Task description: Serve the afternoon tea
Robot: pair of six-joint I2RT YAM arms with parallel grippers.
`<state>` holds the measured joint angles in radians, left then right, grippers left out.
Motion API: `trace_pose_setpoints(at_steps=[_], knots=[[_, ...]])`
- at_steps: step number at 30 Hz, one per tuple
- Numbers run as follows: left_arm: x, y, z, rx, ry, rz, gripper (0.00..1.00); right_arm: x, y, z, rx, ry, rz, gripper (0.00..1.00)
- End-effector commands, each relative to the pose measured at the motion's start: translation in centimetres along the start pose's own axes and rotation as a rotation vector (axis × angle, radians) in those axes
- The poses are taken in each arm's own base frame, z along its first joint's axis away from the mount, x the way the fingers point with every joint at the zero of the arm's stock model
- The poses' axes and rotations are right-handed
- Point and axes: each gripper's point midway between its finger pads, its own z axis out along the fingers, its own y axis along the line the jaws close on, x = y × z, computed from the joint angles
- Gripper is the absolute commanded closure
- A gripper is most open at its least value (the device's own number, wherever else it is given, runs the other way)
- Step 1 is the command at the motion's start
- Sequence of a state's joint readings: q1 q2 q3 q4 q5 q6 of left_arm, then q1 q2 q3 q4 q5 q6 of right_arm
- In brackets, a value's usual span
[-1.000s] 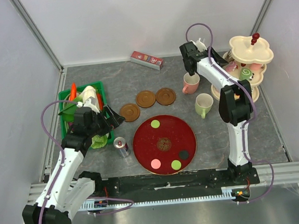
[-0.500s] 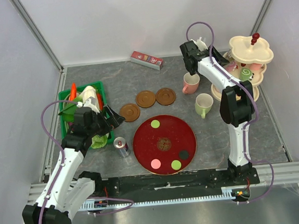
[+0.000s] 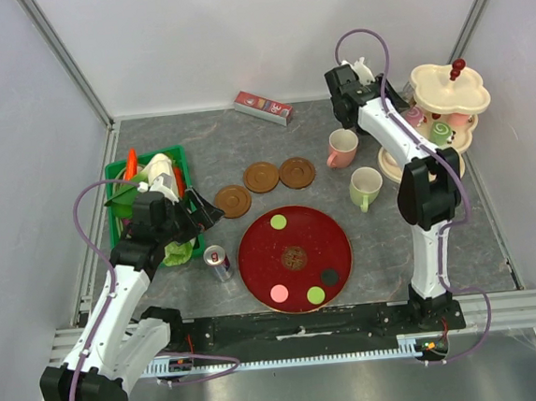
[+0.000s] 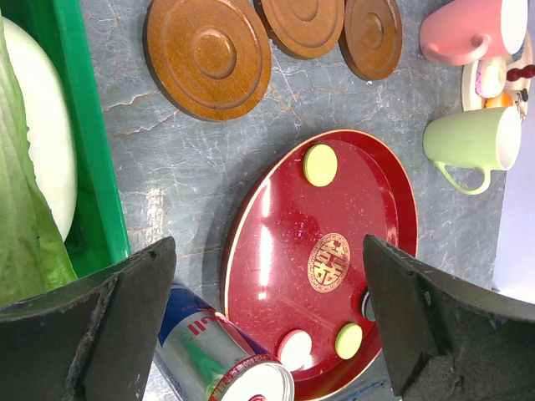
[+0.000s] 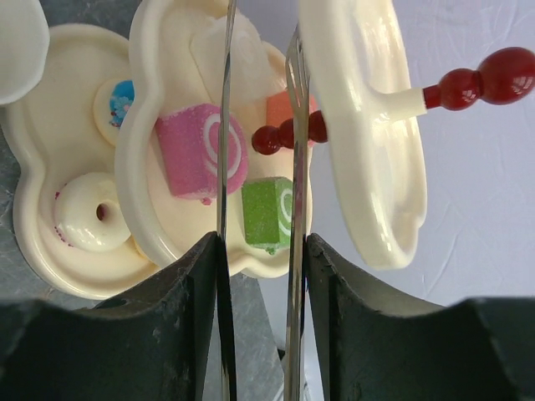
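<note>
- while the left gripper (image 4: 276,334) hangs with its jaws spread wide and empty, a drink can (image 4: 221,363) lies just under it, beside the red tray (image 4: 276,234).
- three brown saucers (image 4: 209,54) sit ahead of it, past the tray.
- right gripper (image 5: 257,209): fingers slightly parted, a pair of metal tongs between them.
- straight ahead of it is the cream three-tier stand (image 5: 146,109), carrying a pink swirl roll (image 5: 196,150) and a green swirl roll (image 5: 266,209).
- the pink mug (image 3: 342,145) stands near it, untouched.

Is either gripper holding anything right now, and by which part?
The right gripper holds a pair of metal tongs by the arms; the left gripper stands open and empty.
</note>
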<state>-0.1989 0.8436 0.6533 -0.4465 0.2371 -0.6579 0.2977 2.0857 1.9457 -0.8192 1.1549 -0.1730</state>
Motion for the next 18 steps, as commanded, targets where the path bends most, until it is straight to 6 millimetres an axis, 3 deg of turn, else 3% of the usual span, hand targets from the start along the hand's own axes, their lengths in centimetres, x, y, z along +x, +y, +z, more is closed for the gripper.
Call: trace_pose_setpoints(at_steps=[1, 8, 14, 18], knots=[[-0.9, -0.7, 0.0, 0.020, -0.034, -0.005, 0.02, -2.4, -3.8, -2.0, -0.005, -0.081, 0.146, 0.49], [-1.0, -0.8, -0.1, 0.024, -0.036, -0.002, 0.02, -4.5, -2.3, -3.4, -0.099, -0.151, 0.169, 0.49], [-1.0, -0.8, -0.1, 0.025, -0.035, -0.002, 0.02, -7.6, -1.4, -8.1, -0.230, -0.281, 0.202, 0.49], [-0.9, -0.9, -0.2, 0.029, -0.028, -0.001, 0.02, -8.2, -1.2, -12.1, -0.283, -0.346, 0.219, 0.49]])
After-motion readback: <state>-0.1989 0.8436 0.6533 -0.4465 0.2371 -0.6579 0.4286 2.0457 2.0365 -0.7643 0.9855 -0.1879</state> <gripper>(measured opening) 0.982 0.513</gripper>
